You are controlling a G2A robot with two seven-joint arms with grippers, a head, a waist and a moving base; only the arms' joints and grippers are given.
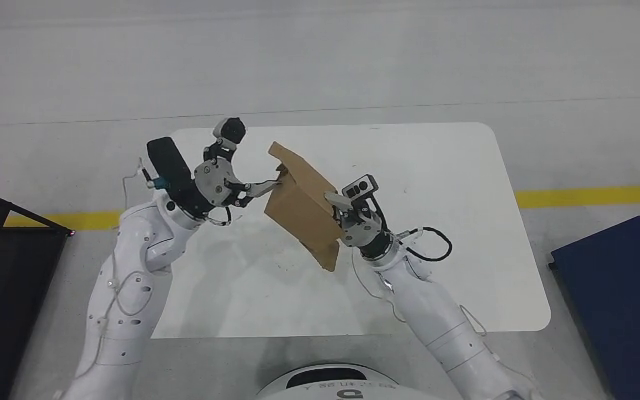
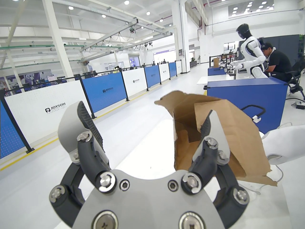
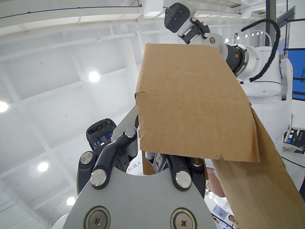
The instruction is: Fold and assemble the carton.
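Carton (image 1: 305, 205) between your two tools, raised above the counter (image 1: 450, 180).
Your right tool (image 1: 340, 210) is clamped on its near edge; your left tool (image 2: 145, 108), spread apart, faces its open end.

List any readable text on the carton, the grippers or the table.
carton: none, its brown faces are bare.
left gripper and right gripper: none.
table: none.
barrier panels behind: a printed logo, left unquoted.
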